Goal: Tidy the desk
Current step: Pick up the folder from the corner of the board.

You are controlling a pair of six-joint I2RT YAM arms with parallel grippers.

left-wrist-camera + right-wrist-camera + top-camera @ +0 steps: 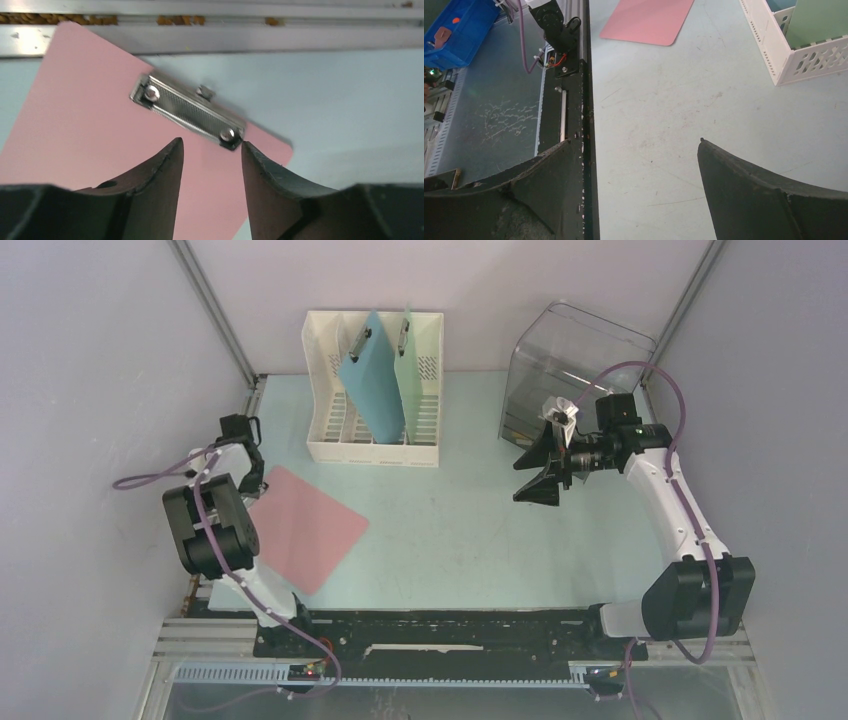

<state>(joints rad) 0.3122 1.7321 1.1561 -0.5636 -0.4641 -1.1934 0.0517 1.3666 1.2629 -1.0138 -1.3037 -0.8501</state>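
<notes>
The top external camera is looking down from high behind the near edge over the pale mint-green rectangular bench [470, 530]. The left wrist camera is hovering close above the flat pink clipboard [90, 130]. The right wrist camera is facing leftward across the bench, catching that clipboard from afar.

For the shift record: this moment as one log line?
left gripper: open, at clip of pink clipboard | right gripper: open, empty | pink clipboard: flat on desk | blue clipboard, green clipboard: in rack
</notes>
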